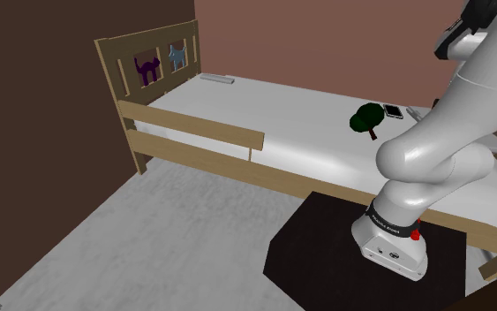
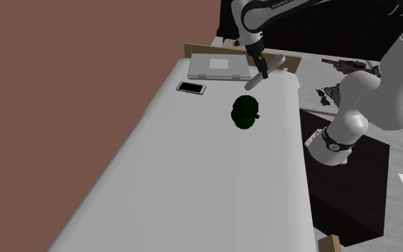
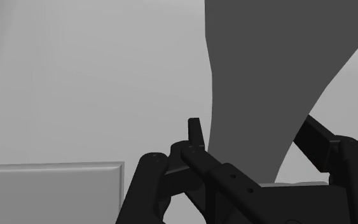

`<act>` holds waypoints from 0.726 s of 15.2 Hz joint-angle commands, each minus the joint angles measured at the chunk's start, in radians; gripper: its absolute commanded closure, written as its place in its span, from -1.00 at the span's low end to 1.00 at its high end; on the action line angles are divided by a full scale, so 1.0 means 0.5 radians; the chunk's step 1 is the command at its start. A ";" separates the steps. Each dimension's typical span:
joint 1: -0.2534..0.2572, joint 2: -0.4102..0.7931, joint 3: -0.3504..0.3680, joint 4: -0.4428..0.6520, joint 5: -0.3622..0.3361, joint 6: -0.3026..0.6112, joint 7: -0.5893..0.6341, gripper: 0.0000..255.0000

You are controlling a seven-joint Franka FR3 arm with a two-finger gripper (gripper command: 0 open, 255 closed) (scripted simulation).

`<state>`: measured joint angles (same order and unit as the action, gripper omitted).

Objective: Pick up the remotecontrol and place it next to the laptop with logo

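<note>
Light: soft and even, falling from above; moderately bright in the shoulder and second exterior views.
Bed [image 1: 264, 124]: pale sheet, brightest along the middle, greying toward the near edge.
Shadows: faint band under the rail [image 1: 193, 128]; none visible beneath the plant [image 1: 367, 119].
Arm [image 1: 432, 150]: glossy, with broad soft highlights on top and grey shading underneath.
Stand [image 1: 370, 265]: near-black, its detail lost.
Walls: on the shoulder view's left [image 1: 34, 88], deep brown in shade; far wall [image 1: 326, 44] lighter.
Wrist view: dim and grey throughout; pale streak across the sheet; remote [image 3: 266, 76] a flat dark grey; gripper [image 3: 260, 133] black, with faintly lit edges.
</note>
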<state>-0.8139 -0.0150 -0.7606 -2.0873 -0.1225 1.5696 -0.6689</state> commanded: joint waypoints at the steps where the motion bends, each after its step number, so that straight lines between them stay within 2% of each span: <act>1: -0.004 0.027 -0.005 -0.032 0.012 0.054 -0.010 1.00; 10: -0.005 0.041 -0.006 -0.048 0.019 0.081 -0.015 1.00; 11: -0.005 0.041 -0.006 -0.048 0.019 0.081 -0.015 -1.00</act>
<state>-0.8166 0.0058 -0.7636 -2.1112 -0.1128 1.6103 -0.6763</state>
